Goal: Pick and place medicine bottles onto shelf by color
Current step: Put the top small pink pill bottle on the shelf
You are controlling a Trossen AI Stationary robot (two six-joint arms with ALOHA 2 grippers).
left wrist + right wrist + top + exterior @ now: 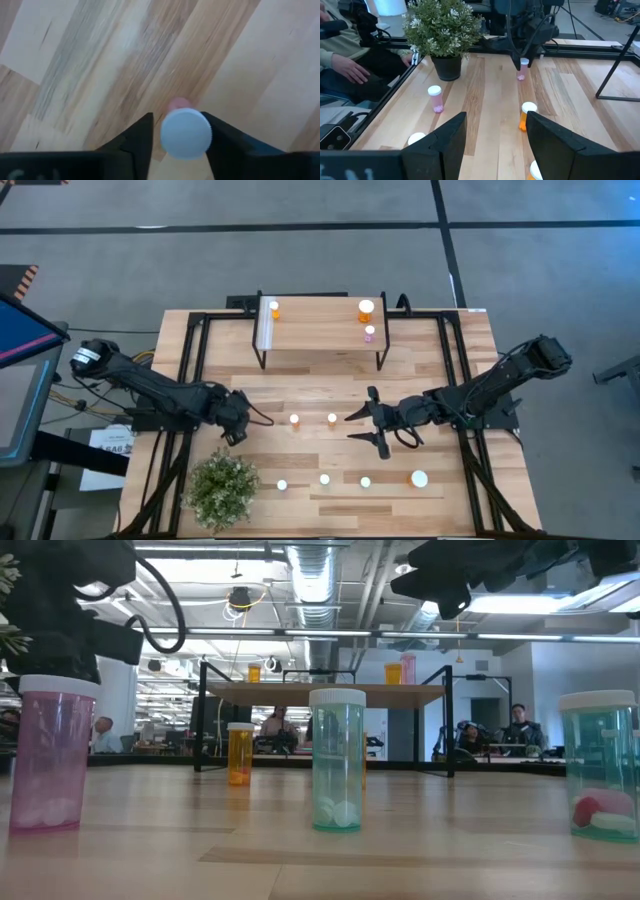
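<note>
Pink bottle point(185, 134) between left fingers point(137, 142), gripped? unclear | plant point(442, 27) near | right fingers point(445, 140) open, empty

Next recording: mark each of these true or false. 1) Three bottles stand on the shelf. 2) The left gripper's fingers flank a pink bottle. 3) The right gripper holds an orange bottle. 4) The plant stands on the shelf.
1) True: the shelf carries three bottles.
2) True: the left gripper has its fingers on either side of the pink bottle.
3) False: the right gripper is open and empty.
4) False: the plant stands on the table, at its front edge.
</note>
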